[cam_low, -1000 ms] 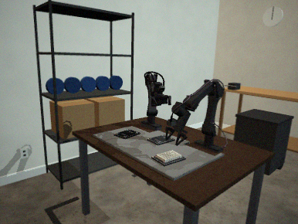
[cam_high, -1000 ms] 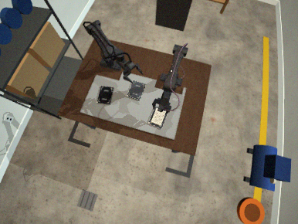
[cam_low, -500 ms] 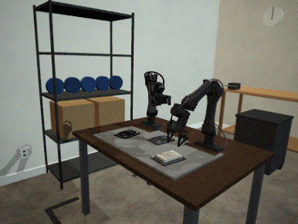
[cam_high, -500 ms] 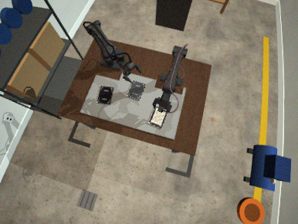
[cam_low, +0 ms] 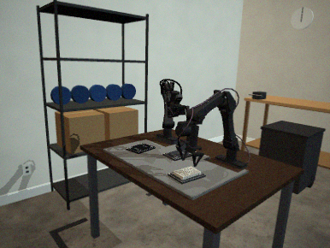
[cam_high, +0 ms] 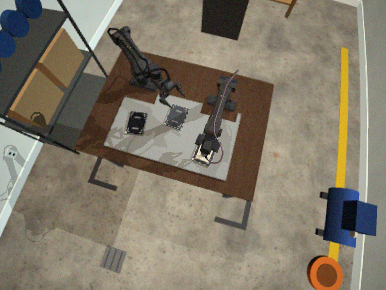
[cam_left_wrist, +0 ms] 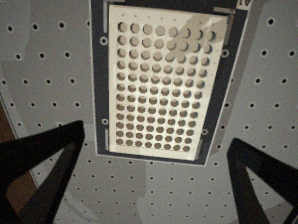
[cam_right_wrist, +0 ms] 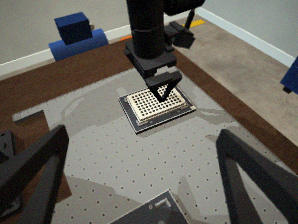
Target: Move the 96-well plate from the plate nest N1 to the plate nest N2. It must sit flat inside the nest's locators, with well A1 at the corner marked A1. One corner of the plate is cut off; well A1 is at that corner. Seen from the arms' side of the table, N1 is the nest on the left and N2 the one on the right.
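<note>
The white 96-well plate (cam_high: 203,158) (cam_low: 186,172) (cam_left_wrist: 165,82) (cam_right_wrist: 156,102) sits flat in a dark nest (cam_left_wrist: 98,100) (cam_right_wrist: 131,119) at the mat's front edge, on the right in the overhead view. My left gripper (cam_high: 206,148) (cam_low: 190,157) (cam_left_wrist: 156,137) (cam_right_wrist: 152,87) is open and hangs just above the plate, one finger off each long side, touching nothing. My right gripper (cam_high: 170,96) (cam_right_wrist: 144,133) is open and empty, above the back of the mat near a grey nest (cam_high: 176,116) (cam_low: 174,155) (cam_right_wrist: 160,212). An empty black nest (cam_high: 136,122) (cam_low: 140,148) lies at the mat's other end.
The grey perforated mat (cam_high: 165,150) (cam_low: 214,175) covers the middle of the brown table (cam_high: 250,150) (cam_low: 239,197). A metal shelf (cam_low: 98,103) with boxes stands beside the table, and a dark cabinet (cam_low: 291,145) stands behind it.
</note>
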`<state>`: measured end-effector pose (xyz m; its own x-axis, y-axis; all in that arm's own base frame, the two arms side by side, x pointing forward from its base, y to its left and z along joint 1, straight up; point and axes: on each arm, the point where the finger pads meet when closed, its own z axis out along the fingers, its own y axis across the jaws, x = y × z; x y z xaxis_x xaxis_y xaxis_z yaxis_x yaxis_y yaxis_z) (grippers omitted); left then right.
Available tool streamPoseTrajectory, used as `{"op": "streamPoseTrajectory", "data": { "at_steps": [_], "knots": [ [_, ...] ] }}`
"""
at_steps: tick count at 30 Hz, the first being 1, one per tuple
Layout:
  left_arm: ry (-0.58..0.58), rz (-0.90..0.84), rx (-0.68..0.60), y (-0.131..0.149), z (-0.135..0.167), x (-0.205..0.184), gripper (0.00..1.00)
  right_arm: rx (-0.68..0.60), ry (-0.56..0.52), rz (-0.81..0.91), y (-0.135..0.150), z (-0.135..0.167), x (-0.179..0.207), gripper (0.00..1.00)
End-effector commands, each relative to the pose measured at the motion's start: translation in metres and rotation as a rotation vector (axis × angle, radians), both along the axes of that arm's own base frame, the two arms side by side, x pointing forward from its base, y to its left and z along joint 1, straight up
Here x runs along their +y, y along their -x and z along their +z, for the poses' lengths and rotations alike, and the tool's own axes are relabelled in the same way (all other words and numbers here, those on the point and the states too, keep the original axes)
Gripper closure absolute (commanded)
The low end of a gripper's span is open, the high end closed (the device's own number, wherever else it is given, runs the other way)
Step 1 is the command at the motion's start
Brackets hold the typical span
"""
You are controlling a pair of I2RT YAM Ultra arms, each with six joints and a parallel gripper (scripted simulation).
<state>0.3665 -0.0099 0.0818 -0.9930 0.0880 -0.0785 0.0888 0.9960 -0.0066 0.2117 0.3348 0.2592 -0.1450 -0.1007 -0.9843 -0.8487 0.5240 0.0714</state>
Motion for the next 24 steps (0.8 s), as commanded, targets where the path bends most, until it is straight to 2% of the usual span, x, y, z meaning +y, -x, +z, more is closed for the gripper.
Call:
{"op": "streamPoseTrajectory", "data": {
  "at_steps": [1,7,16,24],
  "knots": [
    [-0.019,0.009,0.060,-0.001,0.008,-0.001,0.00,0.002,0.012,0.001,0.000,0.003,0.004,0.00],
    [-0.021,0.010,0.062,-0.015,0.006,-0.002,0.00,0.002,0.012,0.001,0.000,0.003,0.004,0.00],
    [-0.019,0.009,0.051,-0.016,0.009,-0.002,0.00,0.002,0.012,0.001,0.000,0.003,0.004,0.00],
    [-0.020,0.010,0.070,-0.015,-0.012,-0.003,0.00,0.002,0.012,0.001,0.000,0.003,0.004,0.00]
  ]
}}
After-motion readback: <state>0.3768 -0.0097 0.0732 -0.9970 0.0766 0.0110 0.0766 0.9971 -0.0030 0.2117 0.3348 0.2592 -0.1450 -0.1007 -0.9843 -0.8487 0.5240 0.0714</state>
